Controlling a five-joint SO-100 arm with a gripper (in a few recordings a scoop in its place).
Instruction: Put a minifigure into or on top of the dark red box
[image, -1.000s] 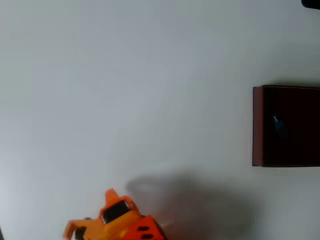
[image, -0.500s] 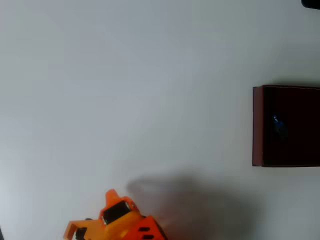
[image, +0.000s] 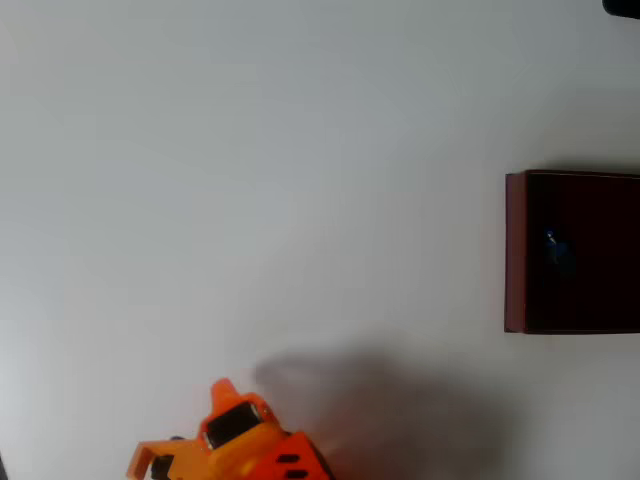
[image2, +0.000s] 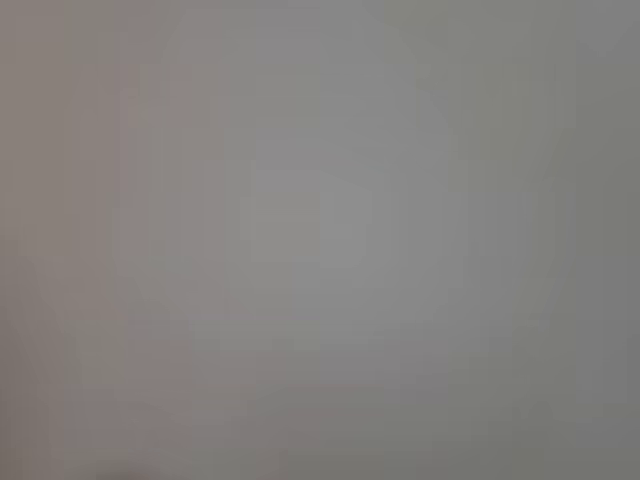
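Note:
The dark red box stands at the right edge of the overhead view, cut off by the frame, its inside nearly black. A tiny bluish speck, the minifigure, lies inside it near the middle. My orange gripper pokes in at the bottom left edge, far from the box, low in the picture. Its jaws are partly cut off, so I cannot tell whether they are open or shut. The wrist view is a blurred grey surface with no detail.
The white table stretches between the arm and the box. The arm casts a soft grey shadow on the table at the bottom middle. A small dark object sits in the top right corner.

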